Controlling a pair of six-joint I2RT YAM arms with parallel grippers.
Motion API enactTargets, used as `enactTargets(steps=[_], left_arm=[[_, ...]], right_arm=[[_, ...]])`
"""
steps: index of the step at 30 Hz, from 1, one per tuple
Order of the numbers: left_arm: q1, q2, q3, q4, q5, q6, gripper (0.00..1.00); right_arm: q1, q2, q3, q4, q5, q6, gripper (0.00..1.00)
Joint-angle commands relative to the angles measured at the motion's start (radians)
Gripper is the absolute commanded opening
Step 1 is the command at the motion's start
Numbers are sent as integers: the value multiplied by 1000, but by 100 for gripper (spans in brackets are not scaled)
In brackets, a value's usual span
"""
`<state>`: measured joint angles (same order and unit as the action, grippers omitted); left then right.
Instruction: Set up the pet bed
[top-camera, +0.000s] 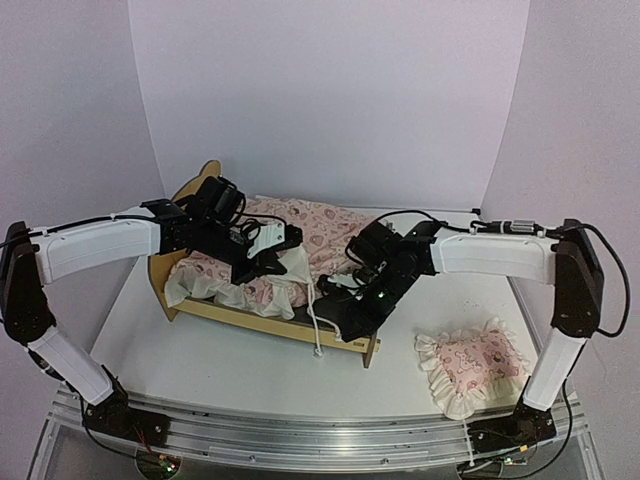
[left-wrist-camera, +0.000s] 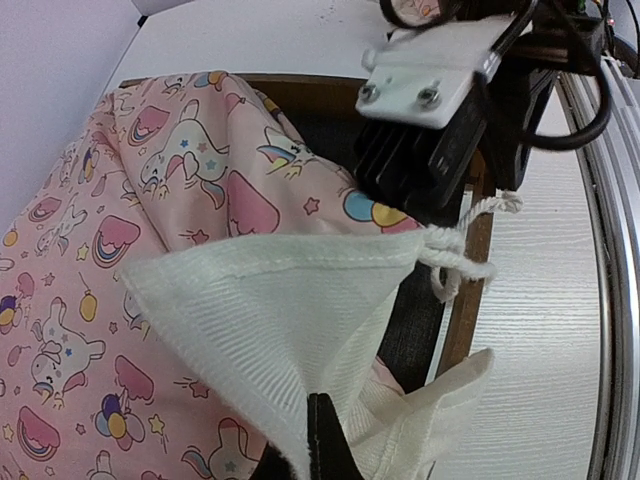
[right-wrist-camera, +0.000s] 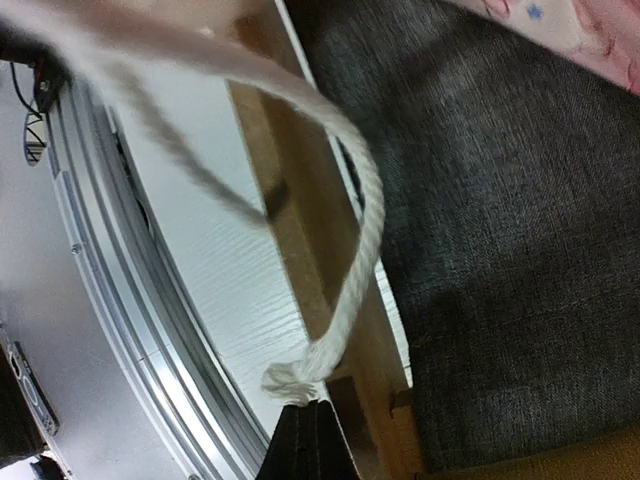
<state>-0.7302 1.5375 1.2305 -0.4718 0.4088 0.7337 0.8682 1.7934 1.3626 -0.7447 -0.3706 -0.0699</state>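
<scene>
My left hand pinches the white fabric ruffle of the pink unicorn-print cushion, which lies in the light plywood pet bed mid-bench. My right hand is closed over the bed's near rail (the twisted white cord ends at its tips; whether it is pinched I cannot tell).

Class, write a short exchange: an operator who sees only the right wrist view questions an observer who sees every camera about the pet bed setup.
Operator: I see a white cord across the rail of the pet bed. Where does it come from?
Observer: From a gathered corner of the white ruffle of the pink cushion, beside the left gripper.
Operator: And the left gripper?
Observer: Shut on that ruffle's edge.
</scene>
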Motion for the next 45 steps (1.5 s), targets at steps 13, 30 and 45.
enactTargets(steps=[13, 30, 45], left_arm=[[22, -82, -34, 11, 21, 15, 0], [26, -75, -75, 38, 3, -10, 0], [26, -28, -89, 53, 89, -8, 0]], right_arm=[[-35, -4, 171, -13, 97, 132, 0], [-16, 204, 165, -52, -6, 26, 0], [-16, 92, 244, -169, 109, 21, 38]])
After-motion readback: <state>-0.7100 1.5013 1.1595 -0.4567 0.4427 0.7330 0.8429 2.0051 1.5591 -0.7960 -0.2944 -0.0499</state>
